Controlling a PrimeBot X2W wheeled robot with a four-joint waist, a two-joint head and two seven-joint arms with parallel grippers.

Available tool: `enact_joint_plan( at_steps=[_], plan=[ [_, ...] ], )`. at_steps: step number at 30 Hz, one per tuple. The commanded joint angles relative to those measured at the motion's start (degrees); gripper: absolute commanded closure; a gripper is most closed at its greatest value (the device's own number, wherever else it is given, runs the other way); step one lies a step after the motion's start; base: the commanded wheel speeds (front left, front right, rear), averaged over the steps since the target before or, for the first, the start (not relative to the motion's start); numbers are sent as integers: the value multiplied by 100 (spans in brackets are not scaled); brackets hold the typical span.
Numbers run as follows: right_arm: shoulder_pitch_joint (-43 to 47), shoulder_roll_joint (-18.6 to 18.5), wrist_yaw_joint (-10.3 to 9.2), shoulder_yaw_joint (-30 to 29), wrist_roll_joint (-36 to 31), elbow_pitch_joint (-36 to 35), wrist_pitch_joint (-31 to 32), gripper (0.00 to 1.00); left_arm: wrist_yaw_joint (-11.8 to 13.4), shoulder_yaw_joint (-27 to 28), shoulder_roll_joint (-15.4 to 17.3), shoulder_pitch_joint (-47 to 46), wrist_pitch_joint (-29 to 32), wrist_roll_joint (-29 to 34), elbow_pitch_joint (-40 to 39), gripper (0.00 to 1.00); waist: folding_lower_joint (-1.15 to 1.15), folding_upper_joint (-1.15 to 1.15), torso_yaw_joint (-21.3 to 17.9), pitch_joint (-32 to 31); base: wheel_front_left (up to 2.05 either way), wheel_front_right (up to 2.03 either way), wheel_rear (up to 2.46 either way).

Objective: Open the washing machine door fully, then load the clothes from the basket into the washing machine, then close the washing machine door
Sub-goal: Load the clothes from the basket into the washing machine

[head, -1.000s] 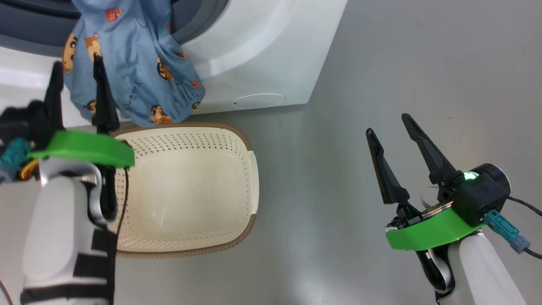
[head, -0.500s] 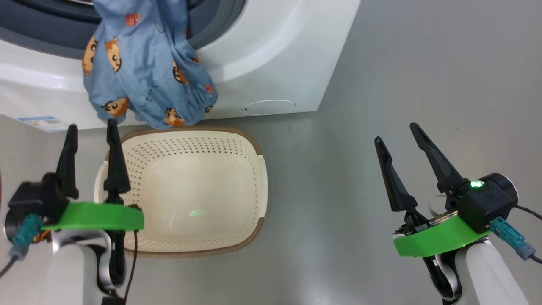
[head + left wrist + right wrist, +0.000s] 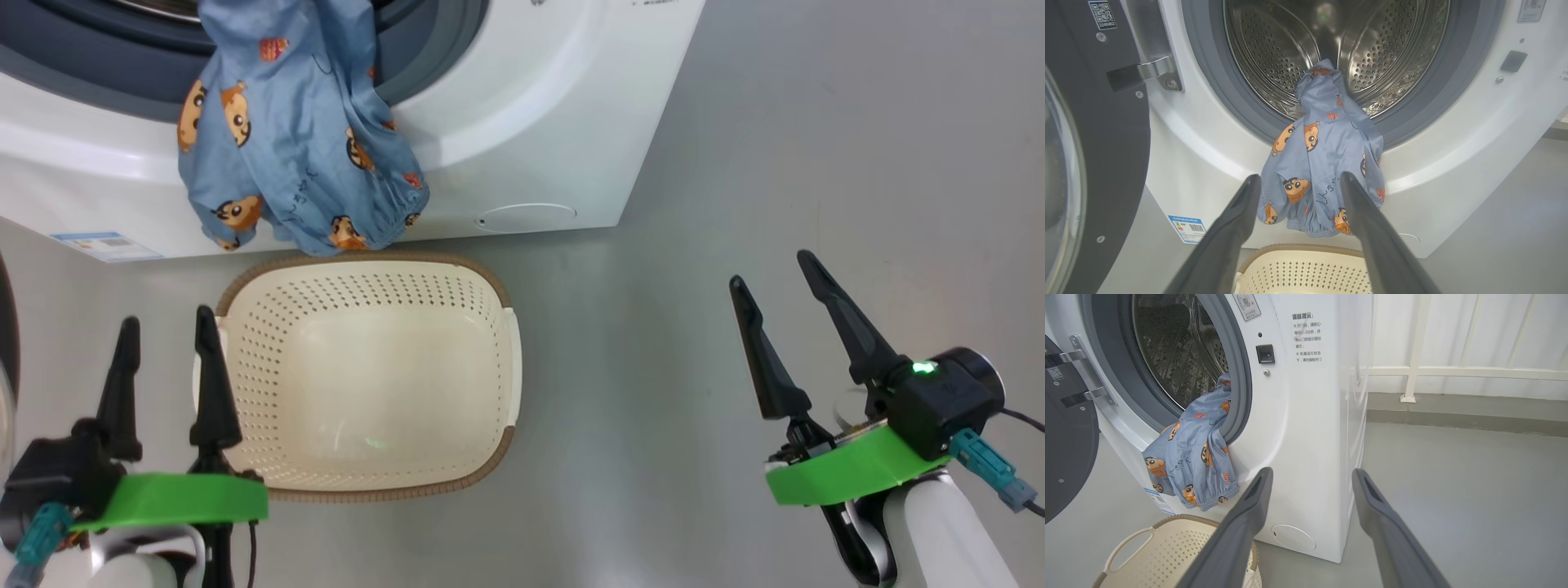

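My left gripper and right gripper, both spread and empty; big white front-loading washing machine; its glossy black round door, open; cream perforated basket, empty; light-blue cartoon-print garment hanging over the seal, likely to snag the closing door.

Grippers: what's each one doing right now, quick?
Left gripper: open, holding nothing.
Right gripper: open, holding nothing.

floor: grey, glossy | railing: white posts and rail | kerb: grey, under railing
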Motion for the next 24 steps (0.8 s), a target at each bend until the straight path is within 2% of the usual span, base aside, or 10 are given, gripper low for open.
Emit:
enact_joint_plan(
  at_steps=[1, 16, 24],
  plan=[
    [135, 15, 9, 99, -24, -141, -27, 0, 65, 210, 100, 100, -36, -41, -179, 0, 0, 0, 20, -44, 0, 0, 0],
    [351, 82, 9, -54, 12, -168, -27, 0, 272, 100, 99, 625, -36, -159, -487, 0, 0, 0, -2, -138, 0, 0, 0],
    [381, 111, 9, -91, 8, -207, -27, 0, 275, 198, 99, 732, -36, -122, -540, 0, 0, 0, -62, -80, 0, 0, 0]
  ],
)
